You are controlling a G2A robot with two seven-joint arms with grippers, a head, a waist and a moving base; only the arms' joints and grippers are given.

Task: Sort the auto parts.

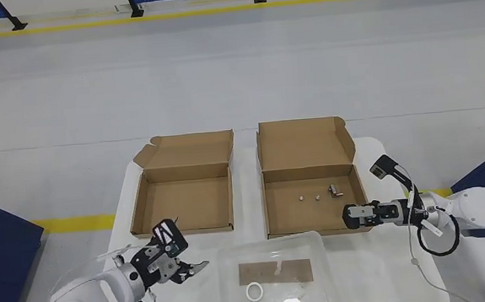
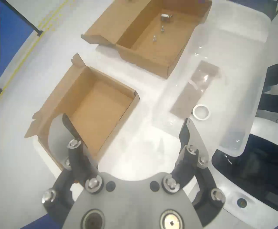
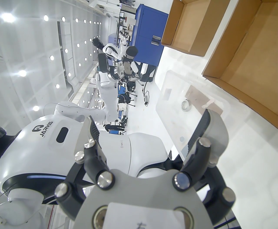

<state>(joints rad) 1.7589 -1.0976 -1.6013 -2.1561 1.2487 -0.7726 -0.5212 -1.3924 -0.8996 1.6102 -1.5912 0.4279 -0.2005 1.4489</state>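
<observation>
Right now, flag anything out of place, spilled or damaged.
Nothing stands out: the left brown cardboard box sits empty, small metal parts lie inside the right cardboard box, the white ring inside the clear plastic tray.

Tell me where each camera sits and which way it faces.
Top view: mounted above the arms, looking down at the table, the empty box, the box with small parts and the clear tray; left gripper and right gripper show.
Left wrist view: on the left wrist, looking past its own open fingers at both boxes and the tray.
Right wrist view: on the right wrist, looking past its own open fingers along the table toward the tray and the room behind.
Shared: all three show the white ring in the tray.
</observation>
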